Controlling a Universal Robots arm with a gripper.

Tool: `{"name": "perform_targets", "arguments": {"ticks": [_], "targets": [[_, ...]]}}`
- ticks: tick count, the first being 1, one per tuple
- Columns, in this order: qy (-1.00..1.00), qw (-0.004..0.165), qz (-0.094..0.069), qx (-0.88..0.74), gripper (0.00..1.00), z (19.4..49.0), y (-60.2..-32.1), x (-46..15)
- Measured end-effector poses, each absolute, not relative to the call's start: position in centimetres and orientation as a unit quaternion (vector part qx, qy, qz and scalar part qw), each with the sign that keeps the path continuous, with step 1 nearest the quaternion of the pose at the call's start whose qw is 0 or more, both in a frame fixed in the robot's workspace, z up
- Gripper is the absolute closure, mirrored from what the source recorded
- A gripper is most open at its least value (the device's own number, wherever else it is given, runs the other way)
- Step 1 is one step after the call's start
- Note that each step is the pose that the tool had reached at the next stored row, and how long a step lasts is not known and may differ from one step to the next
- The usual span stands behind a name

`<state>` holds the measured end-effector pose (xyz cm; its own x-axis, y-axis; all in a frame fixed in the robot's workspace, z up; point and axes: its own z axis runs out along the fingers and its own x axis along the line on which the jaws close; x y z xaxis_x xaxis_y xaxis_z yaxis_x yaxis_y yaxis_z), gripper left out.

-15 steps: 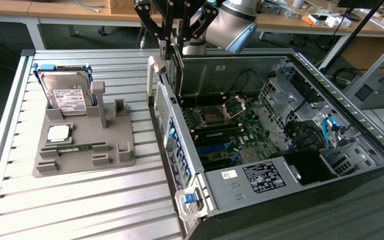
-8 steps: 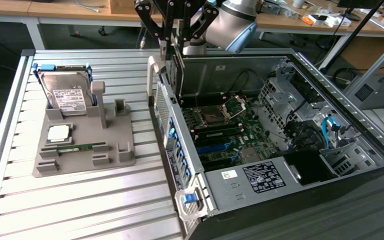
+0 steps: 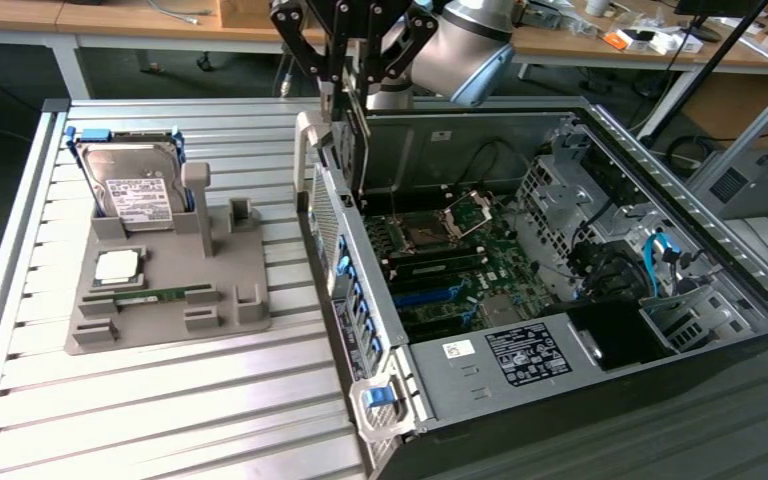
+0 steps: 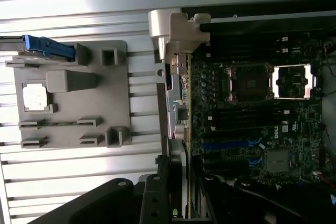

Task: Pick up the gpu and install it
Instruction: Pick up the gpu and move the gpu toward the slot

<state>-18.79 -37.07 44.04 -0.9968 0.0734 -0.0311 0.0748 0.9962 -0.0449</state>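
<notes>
Hanging from the fingers [image 3: 307, 48], the gpu [image 3: 348, 140] is held on edge, thin and dark, with its length running downward; the fingers are partly closed and clamped on its upper end, so the card is carried and rests on nothing. This upright hold is judged to keep the card's lower edge free for a slot.

The case [image 3: 704, 270] is laid on its side on the bench [image 3: 157, 400] with the open side up, so that the motherboard [image 3: 438, 260] faces upward and can be reached from above. The gpu is seen directly below the fingers, over the case wall on the exterior view's left, just beside the motherboard's left edge; it is not yet seated, and contact with the case cannot be told.

On the bench, well apart from the gpu, a grey holder [image 3: 244, 300] is placed; a hard drive [image 3: 137, 190] is stood upright in it and a memory stick [image 3: 157, 296] is stood on its long edge, each in its own recess, presumably so that parts are offered at fixed positions.
</notes>
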Motion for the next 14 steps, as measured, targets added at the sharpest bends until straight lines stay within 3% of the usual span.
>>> {"name": "perform_targets", "arguments": {"ticks": [14], "targets": [[0.999, 0.015, -0.026, 0.037, 0.73, 44.00, -37.07, -18.18]]}}
